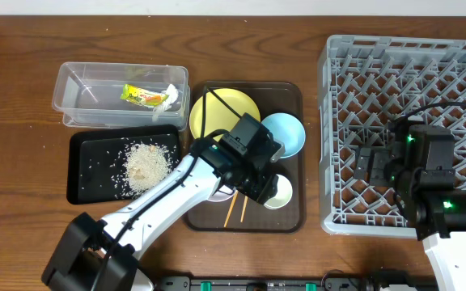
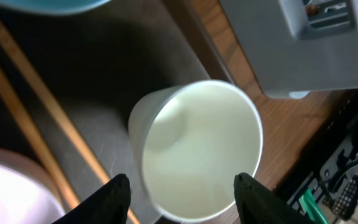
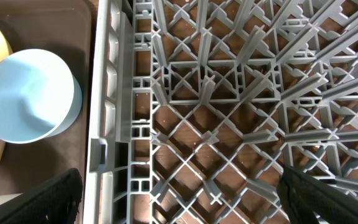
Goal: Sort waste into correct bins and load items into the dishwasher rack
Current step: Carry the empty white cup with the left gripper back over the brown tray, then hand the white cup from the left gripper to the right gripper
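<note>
A small pale cup [image 2: 197,149] stands on the brown serving tray [image 1: 294,214], open side up. My left gripper [image 2: 180,196] is open, one finger on each side of the cup's near rim, with a sliver of tray showing at the left finger. In the overhead view the cup [image 1: 280,191] sits just under that gripper [image 1: 272,184]. Chopsticks [image 2: 42,118] lie beside it, and part of the white bowl [image 2: 5,186] shows. The yellow plate [image 1: 223,109] and blue bowl [image 1: 285,133] rest on the tray. My right gripper [image 3: 188,205] hangs wide open and empty over the dishwasher rack [image 1: 459,56].
The clear tub [image 1: 79,101] at the back left holds the yellow-green wrapper [image 1: 140,96]. The black tray [image 1: 83,174] in front of it holds a heap of rice [image 1: 146,164]. The rack's left wall [image 3: 114,112] stands between the right gripper and the blue bowl [image 3: 27,96].
</note>
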Robot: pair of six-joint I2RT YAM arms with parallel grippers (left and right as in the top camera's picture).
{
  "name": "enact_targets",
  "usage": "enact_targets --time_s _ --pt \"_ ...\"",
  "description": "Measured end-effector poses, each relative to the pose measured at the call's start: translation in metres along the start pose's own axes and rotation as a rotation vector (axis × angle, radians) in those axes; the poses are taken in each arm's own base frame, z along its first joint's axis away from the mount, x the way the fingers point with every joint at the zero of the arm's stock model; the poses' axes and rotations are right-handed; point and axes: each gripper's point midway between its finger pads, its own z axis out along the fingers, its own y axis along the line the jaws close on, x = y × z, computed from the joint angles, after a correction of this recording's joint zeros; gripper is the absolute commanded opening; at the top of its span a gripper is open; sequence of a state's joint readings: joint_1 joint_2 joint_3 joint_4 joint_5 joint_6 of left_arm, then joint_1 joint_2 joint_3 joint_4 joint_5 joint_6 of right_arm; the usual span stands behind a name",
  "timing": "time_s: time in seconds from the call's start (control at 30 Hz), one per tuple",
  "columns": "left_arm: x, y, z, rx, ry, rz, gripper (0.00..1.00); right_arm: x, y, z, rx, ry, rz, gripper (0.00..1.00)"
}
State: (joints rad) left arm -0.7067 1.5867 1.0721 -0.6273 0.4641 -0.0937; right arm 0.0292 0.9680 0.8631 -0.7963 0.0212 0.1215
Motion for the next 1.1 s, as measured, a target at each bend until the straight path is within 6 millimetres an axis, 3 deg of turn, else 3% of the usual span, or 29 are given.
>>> enact_targets --time_s 0.13,0.37,0.57,0.63,0.77,0.97,1.1 --pt "0.0 0.005 0.009 -0.03 0.009 -0.002 0.54 0.0 0.0 0.0 0.0 0.002 0.0 0.99" --pt "0.01 0.024 0.033 -0.083 0.081 -0.066 0.22 0.001 0.0 0.0 0.001 0.005 0.0 0.99" --pt "0.01 0.026 0.034 -0.092 0.08 -0.073 0.06 0.001 0.0 0.0 0.001 0.005 0.0 0.99" --pt "0.009 0.027 0.032 -0.093 0.073 -0.085 0.06 0.001 0.0 0.0 0.001 0.005 0.0 0.99" --pt "-0.002 0.036 0.015 -0.095 0.014 -0.147 0.06 0.001 0.0 0.0 0.001 0.005 0.0 0.99" --pt "-0.038 0.052 -0.037 -0.011 -0.186 -0.254 0.06 -0.008 0.001 0.0 -0.006 -0.034 0.001 0.99" --pt "-0.065 0.064 -0.068 0.1 -0.319 -0.335 0.06 -0.014 0.013 -0.001 -0.075 -0.056 -0.001 0.99"
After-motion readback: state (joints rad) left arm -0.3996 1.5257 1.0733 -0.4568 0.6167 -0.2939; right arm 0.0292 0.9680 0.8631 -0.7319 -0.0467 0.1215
